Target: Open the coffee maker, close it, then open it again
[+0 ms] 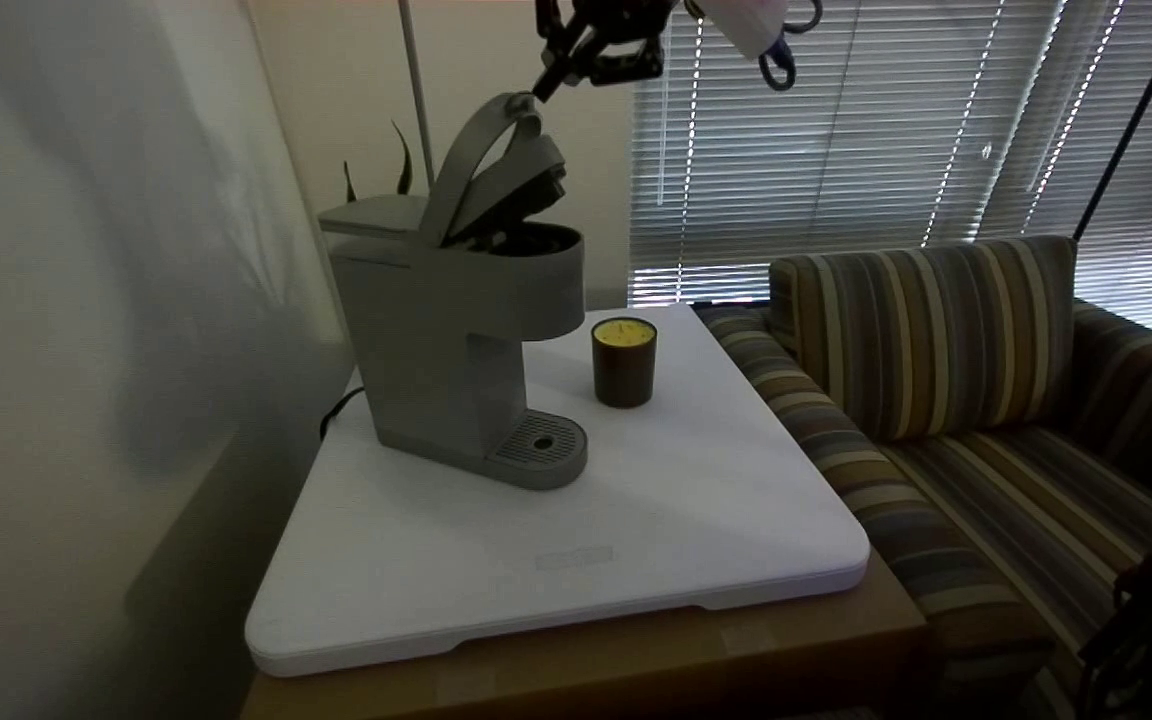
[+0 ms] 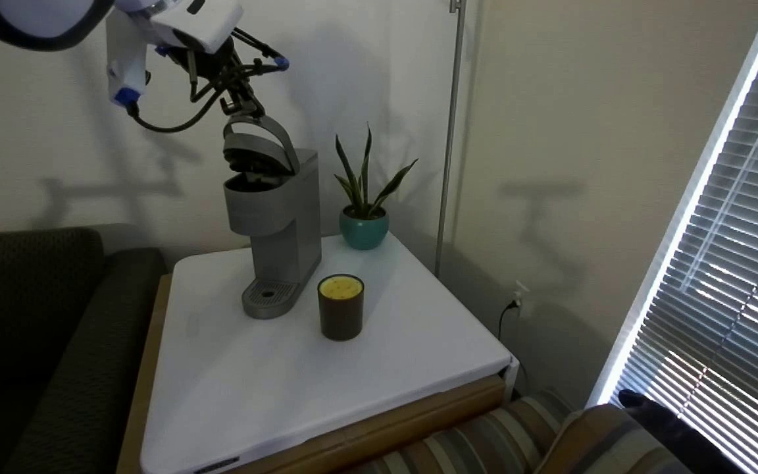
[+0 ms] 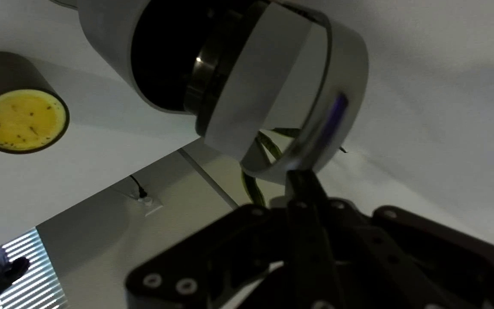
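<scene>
On the white table top stands the grey coffee maker (image 1: pixel 426 350) (image 2: pixel 300 243), upright in both exterior views. Its lid (image 1: pixel 516 185) (image 3: pixel 260 81) is tilted partway up, so the dark round chamber (image 3: pixel 161 56) beneath it shows. An arched handle (image 1: pixel 471 150) (image 3: pixel 350 73) rises over the lid. My gripper (image 1: pixel 542 96) (image 2: pixel 257 113) (image 3: pixel 302 177) comes down from above, its fingers pressed together with nothing between them. The tips meet the top of the arch in the wrist view; whether they press on it or only overlap it, I cannot tell.
A dark cup (image 1: pixel 624 375) (image 3: pixel 7 86) with a yellow top is beside the coffee maker. Behind it a potted plant (image 2: pixel 364 230) and a thin pole (image 2: pixel 450 145) stand near the wall. A striped armchair (image 1: pixel 926 350) adjoins the table top (image 1: pixel 536 590).
</scene>
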You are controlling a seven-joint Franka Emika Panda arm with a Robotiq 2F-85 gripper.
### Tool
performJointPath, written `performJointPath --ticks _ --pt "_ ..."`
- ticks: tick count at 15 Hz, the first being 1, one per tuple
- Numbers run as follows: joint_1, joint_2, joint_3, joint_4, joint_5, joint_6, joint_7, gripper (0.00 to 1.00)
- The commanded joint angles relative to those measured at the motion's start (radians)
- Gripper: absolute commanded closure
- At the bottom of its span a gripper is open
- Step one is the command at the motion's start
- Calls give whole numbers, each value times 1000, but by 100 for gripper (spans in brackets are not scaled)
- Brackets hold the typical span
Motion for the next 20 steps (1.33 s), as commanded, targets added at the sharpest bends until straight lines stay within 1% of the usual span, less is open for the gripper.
performJointPath --ticks 1,10,13,14,16,18,20 --pt "-32 -10 27 15 -34 -1 26 100" --pt "-32 -27 29 12 -38 7 33 100" --pt "-36 -52 26 0 -43 -30 29 100" --pt "4 -66 -19 -5 -37 -55 24 100" --pt "32 -103 -81 -34 -112 -108 68 100" --pt "46 -141 -133 -52 -227 -160 138 100" --pt "44 -172 -162 -52 -335 -224 209 100"
